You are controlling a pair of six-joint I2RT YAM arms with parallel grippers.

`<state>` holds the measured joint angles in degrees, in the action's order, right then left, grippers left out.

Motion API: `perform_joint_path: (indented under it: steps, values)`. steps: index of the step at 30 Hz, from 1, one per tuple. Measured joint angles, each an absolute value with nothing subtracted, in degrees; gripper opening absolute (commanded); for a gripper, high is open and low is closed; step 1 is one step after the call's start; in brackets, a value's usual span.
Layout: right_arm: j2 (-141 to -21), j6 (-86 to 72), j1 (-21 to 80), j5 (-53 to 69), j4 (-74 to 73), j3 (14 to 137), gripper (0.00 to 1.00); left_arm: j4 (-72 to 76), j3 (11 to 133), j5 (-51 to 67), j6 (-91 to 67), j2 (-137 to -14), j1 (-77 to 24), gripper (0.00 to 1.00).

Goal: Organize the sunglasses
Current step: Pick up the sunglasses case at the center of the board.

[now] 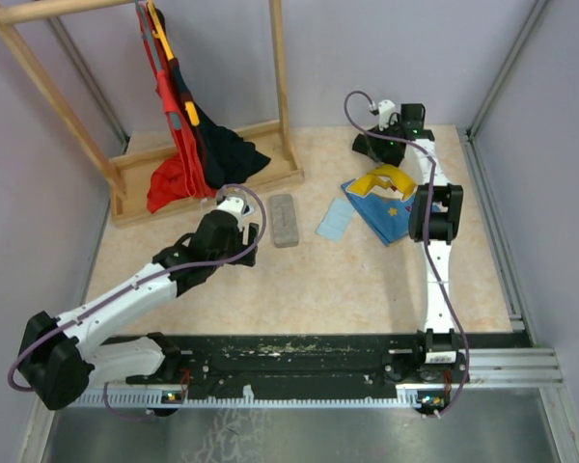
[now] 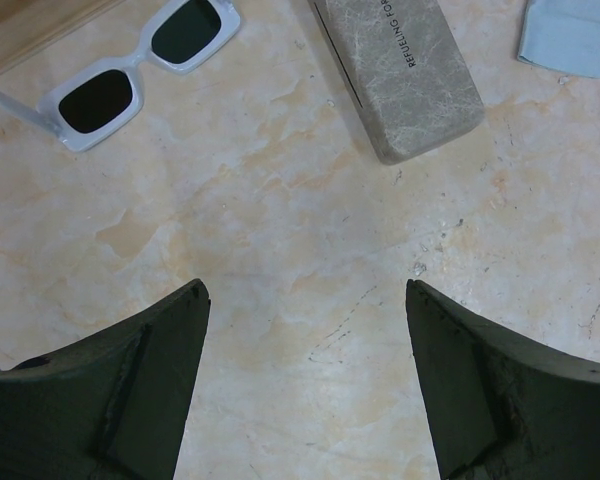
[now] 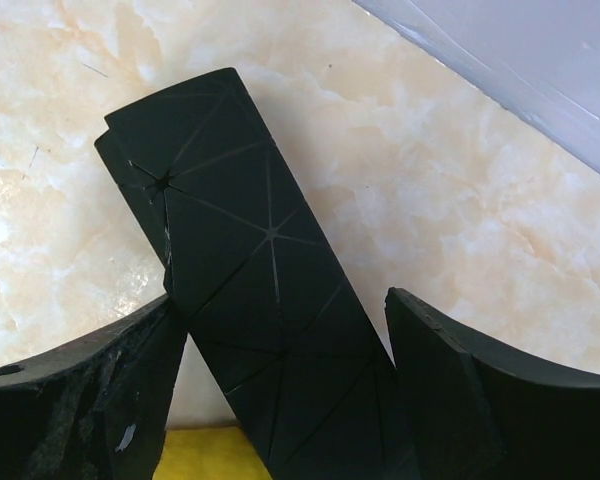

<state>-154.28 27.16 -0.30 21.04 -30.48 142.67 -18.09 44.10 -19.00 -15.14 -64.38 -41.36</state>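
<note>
The white-framed sunglasses (image 2: 140,70) with dark lenses lie open on the table at the upper left of the left wrist view. My left gripper (image 2: 305,300) is open and empty above bare table, short of them. In the top view it (image 1: 230,198) hovers by the wooden rack's base and hides most of the sunglasses. My right gripper (image 3: 280,310) is open at the back right (image 1: 378,143). Its jaws straddle a black oblong case (image 3: 260,270) lying on the table. The left finger touches the case's edge. The wire-framed sunglasses are out of view.
A grey marbled case (image 2: 400,75) lies right of the white sunglasses and shows in the top view (image 1: 285,220). A light-blue cloth (image 1: 335,219) lies beside it. A blue and yellow cloth (image 1: 386,198) lies near the right arm. A wooden rack (image 1: 212,178) with hanging clothes stands back left.
</note>
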Motion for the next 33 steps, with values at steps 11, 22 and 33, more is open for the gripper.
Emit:
perform_joint_path:
  steps: [11, 22, 33]
  values:
    - [-156.2, 24.3, -0.3, 17.1, -26.8, 144.2, 0.54, -18.1, 44.1, -19.0, -15.1, -65.0, -41.3, 0.85]
    - [-152.2, 18.7, -0.3, 10.3, -12.8, 132.6, 0.4, -18.1, 44.1, -19.3, -15.1, -65.5, -41.1, 0.85]
    - [-147.1, 14.3, -0.5, 1.6, -7.6, 123.7, 0.37, -18.2, 44.1, -19.7, -15.1, -65.5, -41.1, 0.85]
